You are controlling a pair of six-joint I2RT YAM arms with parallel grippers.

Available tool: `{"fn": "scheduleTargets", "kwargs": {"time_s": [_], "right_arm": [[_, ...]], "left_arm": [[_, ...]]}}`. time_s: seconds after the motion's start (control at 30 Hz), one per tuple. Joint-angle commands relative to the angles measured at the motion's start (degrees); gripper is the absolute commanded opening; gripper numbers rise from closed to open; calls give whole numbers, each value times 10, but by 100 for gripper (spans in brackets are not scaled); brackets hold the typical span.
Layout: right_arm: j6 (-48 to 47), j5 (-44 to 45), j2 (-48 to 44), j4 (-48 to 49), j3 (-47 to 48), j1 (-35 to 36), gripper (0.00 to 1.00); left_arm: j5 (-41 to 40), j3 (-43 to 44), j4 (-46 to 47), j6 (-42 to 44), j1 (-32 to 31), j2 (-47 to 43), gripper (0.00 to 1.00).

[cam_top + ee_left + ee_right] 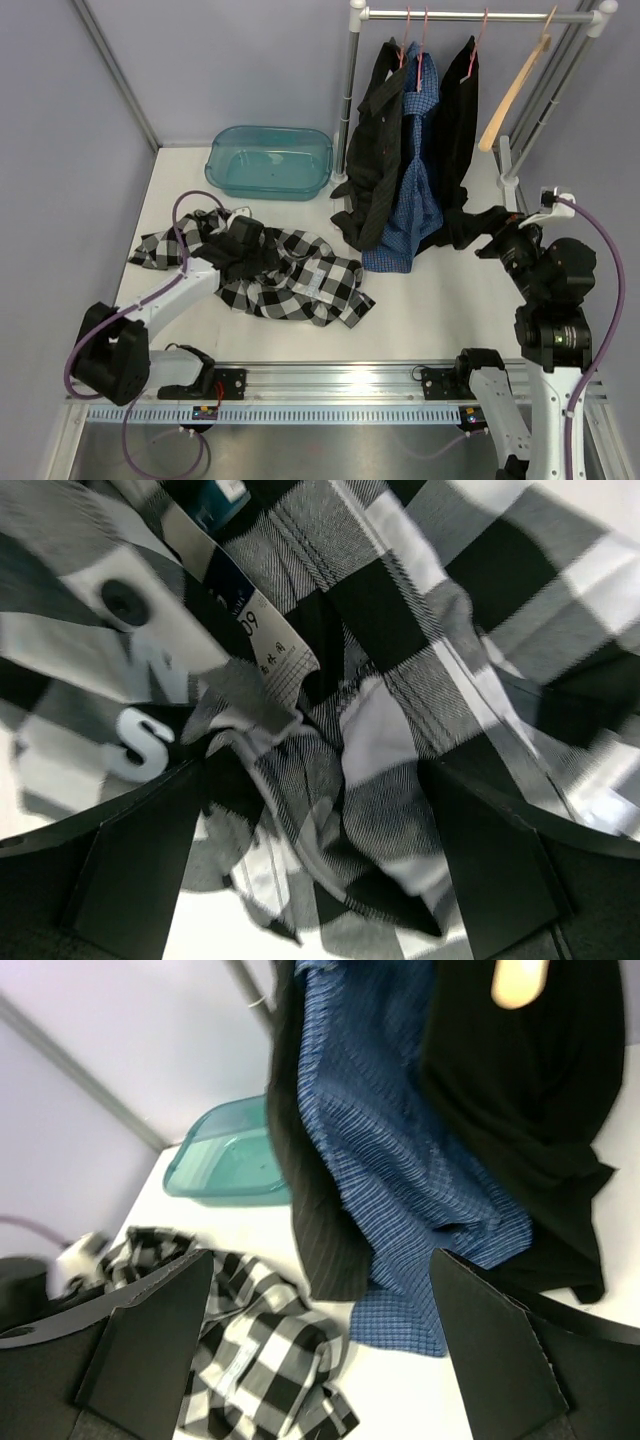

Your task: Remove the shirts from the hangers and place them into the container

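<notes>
Poses: left gripper low, agape on check shirt; right gripper raised.

The right wrist view crops the wooden hanger.

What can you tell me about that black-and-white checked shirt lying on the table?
The checked shirt is soft woven cloth in bold black, white and grey squares. It lies crumpled and spread across the white table, off any hanger, a sleeve trailing left. A white-and-navy paper tag shows. The left gripper, open, sits over its folds.
</notes>
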Motion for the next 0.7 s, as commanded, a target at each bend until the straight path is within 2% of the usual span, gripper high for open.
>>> {"fn": "scheduleTargets", "kwargs": {"time_s": [0.0,0.2,0.3,0.4,0.47,0.53,0.57,0.67], "right_arm": [[4,-11,-31,4,-9,30,99],[-9,-9,-62,-24,-21,73,99],[-15,-16,-75,-26,-32,82,100],[-28,-10,-85,-32,-34,94,99],[-33,-4,-89,-38,-32,103,99],[-41,1,-91,-43,-26,111,99],[-44,4,-92,-46,-26,115,100],[-54,23,-97,-54,-26,127,99]], "left_arm": [[-14,-8,90,-48,-3,54,99],[-42,33,72,-58,-3,185,99],[-44,49,62,-63,-3,221,98],[-44,59,54,-68,-4,245,78],[-41,62,53,-70,-4,247,54],[-50,66,41,-72,-4,249,16],[-52,70,36,-66,-3,246,0],[-67,87,14,-44,-3,216,0]]}}
